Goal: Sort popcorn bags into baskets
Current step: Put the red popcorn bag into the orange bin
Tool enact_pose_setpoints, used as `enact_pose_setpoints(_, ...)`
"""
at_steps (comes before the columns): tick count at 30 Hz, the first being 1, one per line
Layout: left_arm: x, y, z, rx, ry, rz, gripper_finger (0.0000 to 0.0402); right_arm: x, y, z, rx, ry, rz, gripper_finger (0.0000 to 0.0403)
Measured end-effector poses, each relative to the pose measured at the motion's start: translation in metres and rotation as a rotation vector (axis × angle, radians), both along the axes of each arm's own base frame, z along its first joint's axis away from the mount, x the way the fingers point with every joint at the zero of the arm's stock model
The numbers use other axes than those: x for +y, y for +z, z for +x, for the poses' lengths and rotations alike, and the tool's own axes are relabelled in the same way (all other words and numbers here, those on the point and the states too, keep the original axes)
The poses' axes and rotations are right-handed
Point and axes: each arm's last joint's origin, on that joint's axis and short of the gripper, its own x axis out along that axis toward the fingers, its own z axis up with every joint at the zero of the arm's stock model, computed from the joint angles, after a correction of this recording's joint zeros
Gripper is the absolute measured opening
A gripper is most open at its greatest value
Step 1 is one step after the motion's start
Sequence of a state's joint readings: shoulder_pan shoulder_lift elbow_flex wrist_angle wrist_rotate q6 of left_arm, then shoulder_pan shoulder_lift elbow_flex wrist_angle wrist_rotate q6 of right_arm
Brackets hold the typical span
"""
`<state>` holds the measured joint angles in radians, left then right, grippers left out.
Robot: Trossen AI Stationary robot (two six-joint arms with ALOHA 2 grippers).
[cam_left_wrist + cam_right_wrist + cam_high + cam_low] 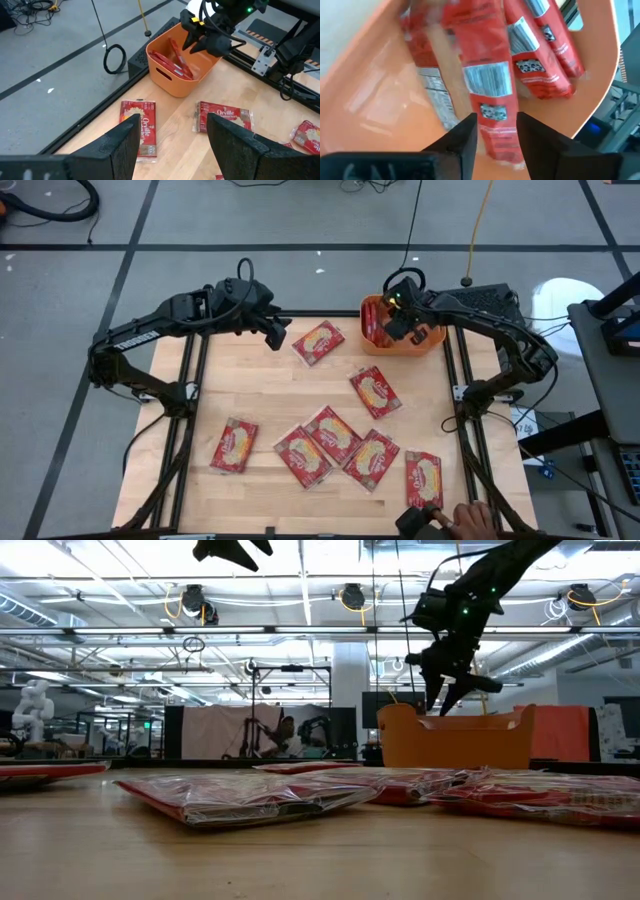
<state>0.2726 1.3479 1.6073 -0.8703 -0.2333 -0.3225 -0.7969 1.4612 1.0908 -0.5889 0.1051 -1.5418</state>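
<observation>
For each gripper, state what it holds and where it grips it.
Left gripper: open, empty. Right gripper, above the orange tub, has open fingers with nothing between them.

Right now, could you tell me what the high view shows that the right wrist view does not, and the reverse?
Only the high view shows seven popcorn bags lying on the table, the left gripper hovering open, and a person's hand. Only the right wrist view shows the printed labels on the packets standing inside the tub. Both show the orange tub under the open right gripper.
</observation>
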Motion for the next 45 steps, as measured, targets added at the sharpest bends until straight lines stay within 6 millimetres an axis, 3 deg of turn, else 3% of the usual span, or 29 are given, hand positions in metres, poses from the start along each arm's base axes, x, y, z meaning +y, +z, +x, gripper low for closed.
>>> enact_pose_setpoints(6, 0.0, 0.0, 0.0, 0.001, 0.003, 0.002, 0.023, -0.003, 0.006, -0.003, -0.126, -0.183, 0.023, 0.0139)
enact_pose_setpoints(12, 0.002, 0.0, -0.001, -0.004, 0.024, -0.003, 0.023, 0.005, 0.034, -0.011, -0.432, -0.525, 0.079, 0.0124)
enact_pose_setpoints(17, 0.006, 0.0, -0.002, -0.018, 0.055, -0.02, 0.023, 0.02, 0.071, -0.023, -1.013, -1.195, 0.27, 0.0117)
enact_pose_setpoints(19, 0.008, 0.0, -0.003, -0.025, 0.073, -0.029, 0.023, 0.024, 0.082, -0.029, -1.23, -1.477, 0.462, 0.012)
enact_pose_setpoints(22, 0.013, 0.0, -0.004, -0.036, 0.104, -0.045, 0.023, 0.027, 0.084, -0.032, -1.374, -1.805, 0.787, 0.0131)
enact_pose_setpoints(26, 0.018, 0.0, -0.006, -0.041, 0.131, -0.05, 0.023, 0.024, 0.077, -0.021, -1.373, -2.069, 1.167, 0.0151)
enact_pose_setpoints(29, 0.023, 0.0, -0.008, -0.042, 0.15, -0.05, 0.023, 0.019, 0.067, -0.01, -1.334, -2.138, 1.24, 0.0171)
enact_pose_setpoints(40, 0.034, 0.0, -0.013, -0.023, 0.17, -0.022, 0.023, -0.009, 0.024, -0.008, -1.143, -2.374, 1.125, 0.0269)
enact_pose_setpoints(45, 0.035, 0.0, -0.013, -0.011, 0.157, -0.007, 0.023, -0.022, 0.005, -0.012, -1.083, -2.48, 1.053, 0.0289)
